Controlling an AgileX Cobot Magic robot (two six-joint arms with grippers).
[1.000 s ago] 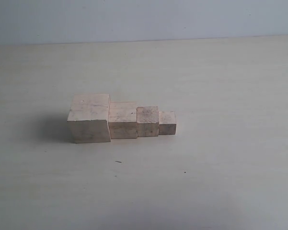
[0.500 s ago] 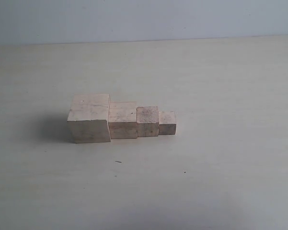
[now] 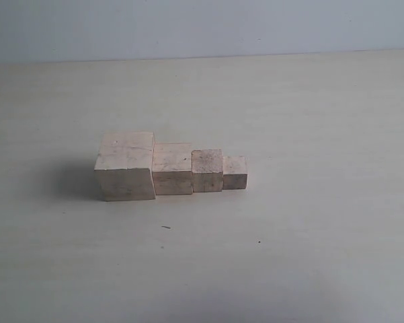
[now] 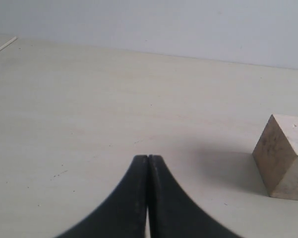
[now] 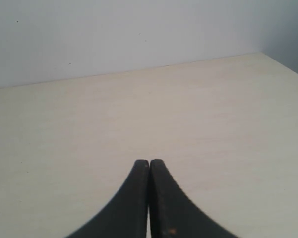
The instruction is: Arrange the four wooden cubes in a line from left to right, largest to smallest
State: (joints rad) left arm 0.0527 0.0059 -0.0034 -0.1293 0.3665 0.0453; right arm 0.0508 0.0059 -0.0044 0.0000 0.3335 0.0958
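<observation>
Four pale wooden cubes stand side by side in a row on the table in the exterior view: the largest cube (image 3: pixel 126 165) at the left, then a second cube (image 3: pixel 172 168), a third cube (image 3: pixel 207 170) and the smallest cube (image 3: pixel 234 172) at the right. Neighbours touch or nearly touch. Neither arm shows in the exterior view. In the left wrist view my left gripper (image 4: pixel 148 157) is shut with nothing in it, and one big cube (image 4: pixel 284 156) sits off to the side, apart from it. My right gripper (image 5: pixel 149 161) is shut and empty over bare table.
The pale table (image 3: pixel 309 121) ends at a plain light wall (image 3: pixel 202 27) at the back. A thin pale strip (image 4: pixel 3 46) lies near the table's edge in the left wrist view. A table corner (image 5: pixel 260 53) shows in the right wrist view.
</observation>
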